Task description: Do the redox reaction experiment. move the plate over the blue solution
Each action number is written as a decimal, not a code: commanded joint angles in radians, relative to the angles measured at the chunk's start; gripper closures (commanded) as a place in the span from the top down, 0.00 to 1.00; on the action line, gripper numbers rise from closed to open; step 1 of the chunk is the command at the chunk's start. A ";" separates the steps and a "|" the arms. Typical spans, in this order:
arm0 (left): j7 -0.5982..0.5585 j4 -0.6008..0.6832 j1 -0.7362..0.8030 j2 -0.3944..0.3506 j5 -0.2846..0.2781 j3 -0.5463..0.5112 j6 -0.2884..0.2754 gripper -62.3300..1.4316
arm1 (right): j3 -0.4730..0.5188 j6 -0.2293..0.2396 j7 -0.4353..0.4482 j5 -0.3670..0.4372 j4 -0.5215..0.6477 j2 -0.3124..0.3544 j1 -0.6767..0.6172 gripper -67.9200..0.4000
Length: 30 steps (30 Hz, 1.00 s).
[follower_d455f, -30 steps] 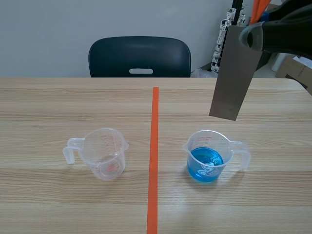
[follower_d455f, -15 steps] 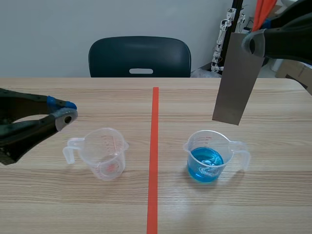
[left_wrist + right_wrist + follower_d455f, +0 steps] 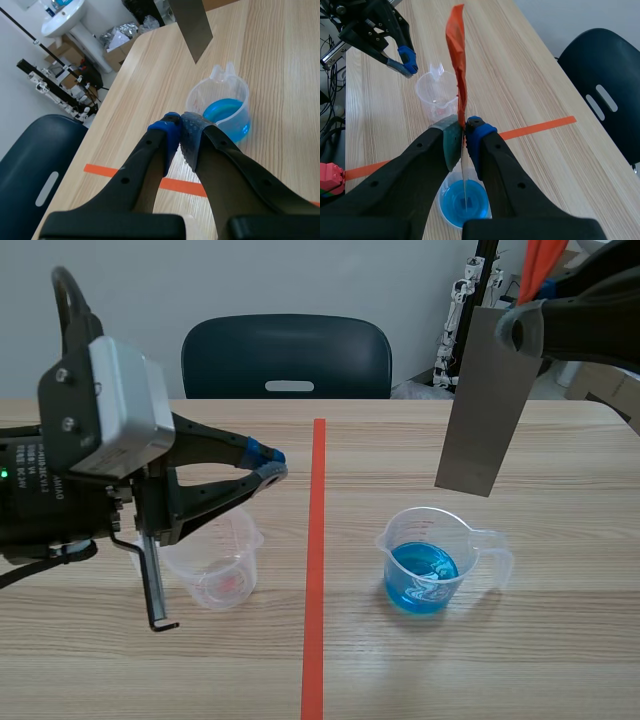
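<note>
The right arm is raised high above the measuring cup of blue solution (image 3: 431, 558). The right gripper (image 3: 520, 325) is nearly level, its jaws pinching the top edge of the plate (image 3: 485, 400). The left arm comes in low from the other side of the orange tape line (image 3: 318, 540) from that cup, reaching over the empty clear cup (image 3: 220, 575). The left gripper (image 3: 268, 465) points toward the blue cup with its jaws pressed together, pad on pad, holding nothing.

The plate is a flat, dull grey metal strip, longer than it is wide. A twisted orange-red tab (image 3: 458, 60) stands up from its gripped end. It hangs nearly upright, leaning slightly. Its lower edge is above the blue cup's rim, clear of the liquid. From the right wrist, the plate shows edge-on as a thin line running down over the blue liquid.
</note>
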 commanded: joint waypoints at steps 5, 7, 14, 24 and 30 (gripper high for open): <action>0.010 -0.008 -0.037 0.061 0.027 0.039 -0.029 0.07 | 0.010 -0.003 0.023 0.014 0.001 0.005 0.008 0.01; 0.010 -0.029 -0.054 0.083 0.019 0.048 -0.046 0.07 | 0.010 -0.003 0.024 0.014 0.001 0.005 0.008 0.01; 0.010 -0.128 -0.104 0.149 -0.044 0.074 -0.113 0.07 | 0.010 -0.003 0.043 0.014 0.001 0.005 0.008 0.01; 0.034 -0.174 -0.134 0.205 -0.077 0.091 -0.164 0.07 | 0.010 -0.003 0.084 -0.020 0.001 0.002 -0.005 0.01; 0.064 -0.200 -0.169 0.229 -0.093 0.123 -0.170 0.07 | 0.010 -0.003 0.097 -0.024 0.001 0.002 -0.005 0.01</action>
